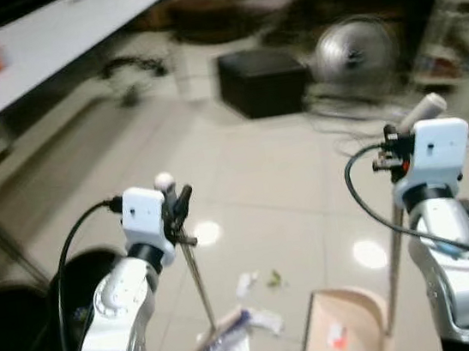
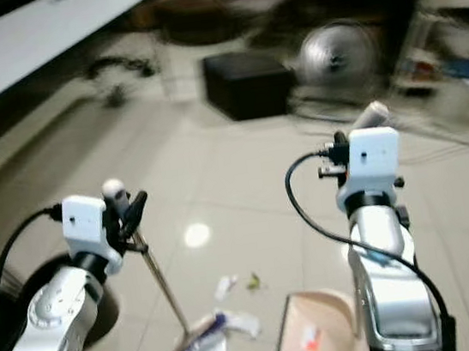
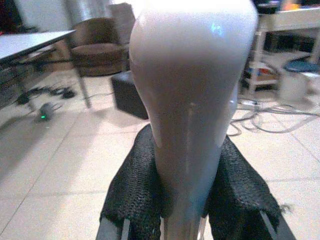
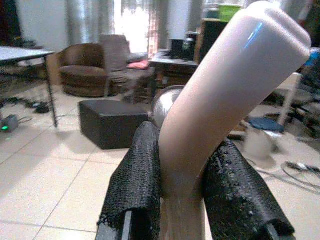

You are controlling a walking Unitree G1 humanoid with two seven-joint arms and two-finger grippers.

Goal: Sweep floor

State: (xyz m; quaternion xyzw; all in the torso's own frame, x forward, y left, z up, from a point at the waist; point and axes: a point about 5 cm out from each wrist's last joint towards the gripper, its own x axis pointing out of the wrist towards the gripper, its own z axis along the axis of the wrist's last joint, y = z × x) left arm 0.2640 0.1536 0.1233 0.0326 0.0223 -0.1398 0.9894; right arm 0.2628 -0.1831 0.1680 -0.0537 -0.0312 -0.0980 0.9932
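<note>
- Your left gripper (image 1: 176,207) is gripping the broom (image 1: 197,275) near the top of its thin metal shaft; in the left wrist view the two padded fingers (image 3: 131,195) are pressing on either side of the pale handle cap.
- Your right gripper (image 1: 397,147) is clamping the upright handle of the dustpan (image 1: 346,330); in the right wrist view the fingers (image 4: 137,175) are closing around the pale, bent handle end, with no gap showing.
- The dustpan, taken here as the landmark, is resting on the tiled floor (image 1: 261,181) with its open mouth facing the broom head.
- The broom head is lying on the floor just beside the dustpan's mouth, on the side of your left arm, its shaft tilting up to the left gripper.
- Only a small sticker is showing inside the dustpan, so no collecting appears done.
- Scraps of paper (image 1: 247,283) and a small greenish bit (image 1: 275,279) are lying on the floor beyond the broom head, near the dustpan's mouth but outside it.
- A crumpled white piece (image 1: 265,319) is lying between the broom head and the dustpan.
- Judged from this, the loose scraps still need sweeping into the dustpan.
</note>
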